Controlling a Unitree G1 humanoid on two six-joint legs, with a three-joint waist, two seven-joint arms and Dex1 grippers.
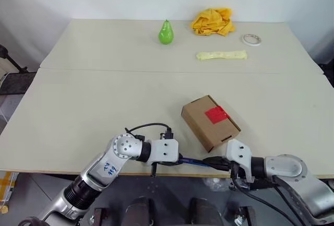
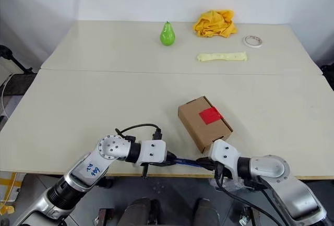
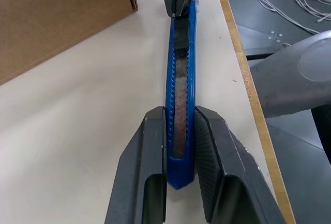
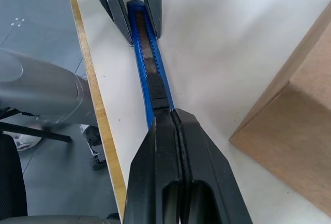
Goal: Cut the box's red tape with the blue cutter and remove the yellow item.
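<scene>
Holding the blue cutter [image 3: 180, 105] from both ends at the near edge of the counter [image 1: 94, 100]: left gripper [image 3: 181, 157] jaws clamped on one end, right gripper [image 4: 173, 123] jaws pinched tight on the other end by the black slider. Cutter lies level along the counter edge, between the two grippers. Box [image 1: 210, 122] sits just beyond, near-right of centre, red tape [image 1: 216, 114] on its top face, uncut. Far side: green pear [image 1: 166, 32], yellow-orange cloth heap [image 1: 212, 21], pale yellow strip [image 1: 222, 55], tape roll [image 1: 251, 39].
</scene>
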